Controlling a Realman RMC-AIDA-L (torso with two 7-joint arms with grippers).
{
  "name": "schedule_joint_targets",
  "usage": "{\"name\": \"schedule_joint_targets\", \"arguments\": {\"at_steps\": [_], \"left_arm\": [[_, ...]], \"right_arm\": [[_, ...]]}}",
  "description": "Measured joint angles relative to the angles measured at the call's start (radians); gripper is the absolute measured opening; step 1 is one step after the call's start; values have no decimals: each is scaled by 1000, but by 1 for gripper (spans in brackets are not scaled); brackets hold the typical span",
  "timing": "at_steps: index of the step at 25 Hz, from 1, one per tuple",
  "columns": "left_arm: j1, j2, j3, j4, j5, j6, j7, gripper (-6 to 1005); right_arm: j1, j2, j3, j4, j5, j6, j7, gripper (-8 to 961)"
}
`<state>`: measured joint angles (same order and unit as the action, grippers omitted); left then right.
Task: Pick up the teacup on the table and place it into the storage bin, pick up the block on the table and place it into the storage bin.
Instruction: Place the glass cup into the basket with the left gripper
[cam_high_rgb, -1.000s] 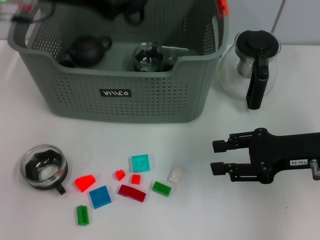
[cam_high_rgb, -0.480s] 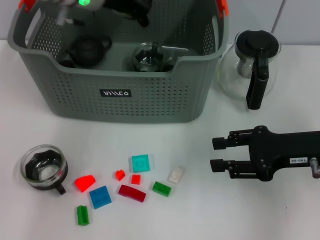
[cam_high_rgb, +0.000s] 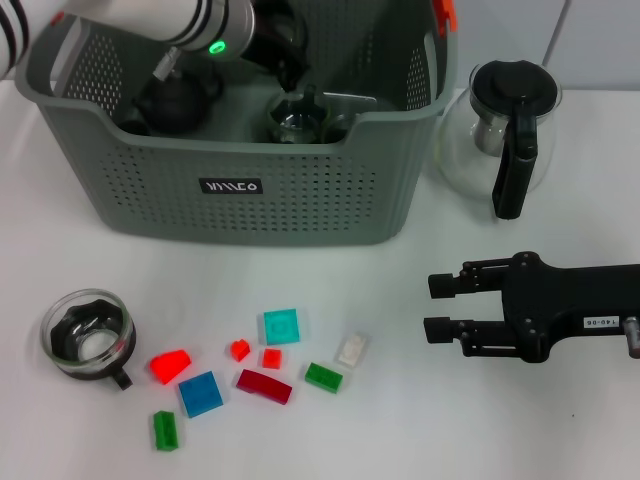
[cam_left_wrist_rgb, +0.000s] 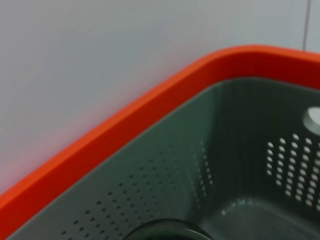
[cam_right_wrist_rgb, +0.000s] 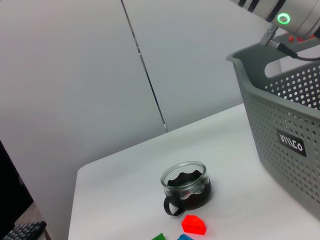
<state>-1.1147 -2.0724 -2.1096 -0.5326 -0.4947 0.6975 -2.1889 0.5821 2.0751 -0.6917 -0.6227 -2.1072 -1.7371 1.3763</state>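
The left arm has swung further in over the storage bin (cam_high_rgb: 250, 215) within the last second, its white forearm now reaching across the back-left rim; its gripper (cam_high_rgb: 285, 45) hangs low inside, just above a glass cup (cam_high_rgb: 297, 118) on the bin floor, and I cannot tell whether its fingers are parted. That looks like a drop-off inside the bin. The right gripper (cam_high_rgb: 437, 307) has barely moved, hovering open and empty above the table (cam_high_rgb: 480, 430). The teacup (cam_high_rgb: 88, 335) sits well off beyond its fingertips, past the scattered blocks (cam_high_rgb: 265, 360), which lie nearer
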Motion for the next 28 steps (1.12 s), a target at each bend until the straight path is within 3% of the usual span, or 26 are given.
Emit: {"name": "schedule_joint_targets", "arguments": {"at_steps": [8, 25, 28], "left_arm": [[11, -24, 96, 6, 11, -4, 54, 36], [22, -28, 94, 10, 21, -25, 17, 68], [24, -30, 91, 4, 22, -28, 3, 257]], "right_arm": [[-4, 0, 0, 1, 1, -1, -1, 593], [-1, 0, 0, 2, 1, -3, -2, 593], [-1, 0, 0, 2, 1, -3, -2, 593]]}}
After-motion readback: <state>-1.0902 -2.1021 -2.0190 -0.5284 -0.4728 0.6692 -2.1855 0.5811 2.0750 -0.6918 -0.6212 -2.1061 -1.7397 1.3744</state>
